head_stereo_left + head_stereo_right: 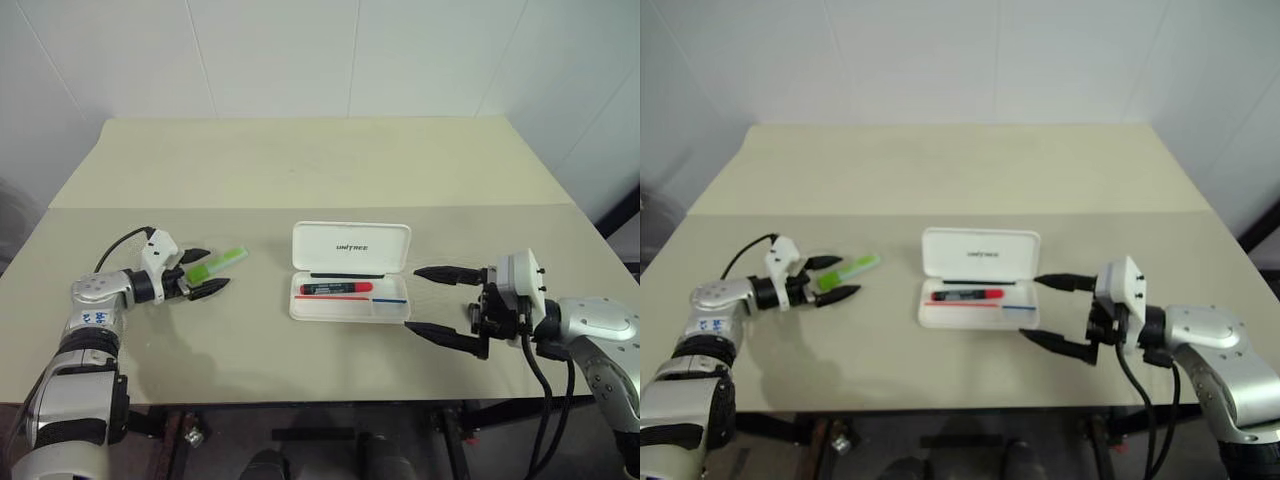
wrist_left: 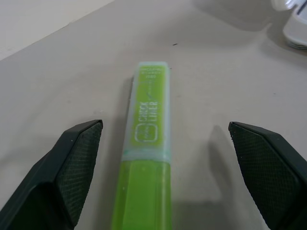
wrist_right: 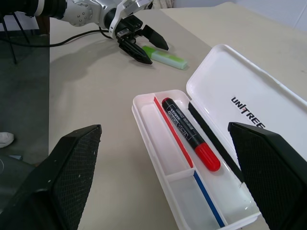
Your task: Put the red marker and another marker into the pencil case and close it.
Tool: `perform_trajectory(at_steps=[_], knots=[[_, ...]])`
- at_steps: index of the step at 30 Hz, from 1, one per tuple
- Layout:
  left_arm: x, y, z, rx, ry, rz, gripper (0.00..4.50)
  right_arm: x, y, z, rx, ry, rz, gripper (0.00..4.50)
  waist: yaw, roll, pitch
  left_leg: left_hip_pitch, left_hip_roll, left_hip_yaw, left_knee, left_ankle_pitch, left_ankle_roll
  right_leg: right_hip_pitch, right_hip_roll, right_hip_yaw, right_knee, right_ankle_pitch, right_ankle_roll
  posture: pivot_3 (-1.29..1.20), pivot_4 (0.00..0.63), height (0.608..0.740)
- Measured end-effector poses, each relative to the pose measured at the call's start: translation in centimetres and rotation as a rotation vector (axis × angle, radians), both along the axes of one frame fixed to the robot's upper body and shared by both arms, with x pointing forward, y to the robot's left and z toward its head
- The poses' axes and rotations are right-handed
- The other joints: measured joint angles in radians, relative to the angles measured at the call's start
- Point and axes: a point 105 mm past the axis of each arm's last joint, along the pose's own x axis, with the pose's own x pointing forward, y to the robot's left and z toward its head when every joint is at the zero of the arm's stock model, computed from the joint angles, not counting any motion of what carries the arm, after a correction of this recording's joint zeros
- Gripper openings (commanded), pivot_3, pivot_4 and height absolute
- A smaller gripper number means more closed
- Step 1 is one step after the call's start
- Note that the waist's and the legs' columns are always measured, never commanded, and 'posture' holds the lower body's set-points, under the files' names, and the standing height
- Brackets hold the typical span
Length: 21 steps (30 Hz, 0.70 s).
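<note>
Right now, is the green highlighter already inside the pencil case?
No, the green highlighter lies on the table between the open left gripper's fingers, apart from the pencil case.

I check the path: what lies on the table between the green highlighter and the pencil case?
Nothing: bare table between highlighter and pencil case, in the left eye view.

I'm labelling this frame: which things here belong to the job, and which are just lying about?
Job:
- red marker, in the case
- green highlighter, between the open left tool
- open pencil case

Lying about:
- nothing besides the table
</note>
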Motion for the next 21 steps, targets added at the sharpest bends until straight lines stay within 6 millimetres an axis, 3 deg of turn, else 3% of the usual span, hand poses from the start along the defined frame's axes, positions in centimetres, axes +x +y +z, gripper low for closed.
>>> perform_trajectory(at_steps=[9,12,20,21], knots=[[0.2,0.3,-1.0,-0.026,0.035,0.054,4.47,-0.2,-0.7,0.4,-0.010,-0.013,-0.024,4.50,0.000,0.000,0.000,0.000,0.000,0.000,0.000,0.000,0.000,0.000,0.000,0.000,0.001,0.000,0.000,0.00,0.150,0.740],[0.2,0.1,-1.1,-0.034,0.045,0.053,3.89,-0.2,-0.9,0.6,-0.011,-0.018,-0.031,4.50,0.001,0.000,0.000,0.000,0.000,0.000,0.000,0.000,0.000,0.000,0.000,0.000,0.001,0.000,0.000,0.00,0.150,0.740],[0.3,-0.2,-1.2,-0.064,0.062,0.047,1.20,-0.1,-0.9,0.6,-0.012,-0.018,-0.035,4.50,0.000,0.000,0.000,0.001,0.000,0.000,0.001,0.000,0.000,0.000,0.000,0.000,0.000,0.000,0.000,0.00,0.150,0.740],[0.3,-0.2,-1.2,-0.066,0.062,0.045,1.10,-0.1,-0.9,0.6,-0.012,-0.018,-0.036,4.50,0.001,0.000,0.000,0.001,0.000,0.000,0.001,0.000,0.000,0.000,0.000,0.000,0.001,0.000,0.000,0.00,0.150,0.740]])
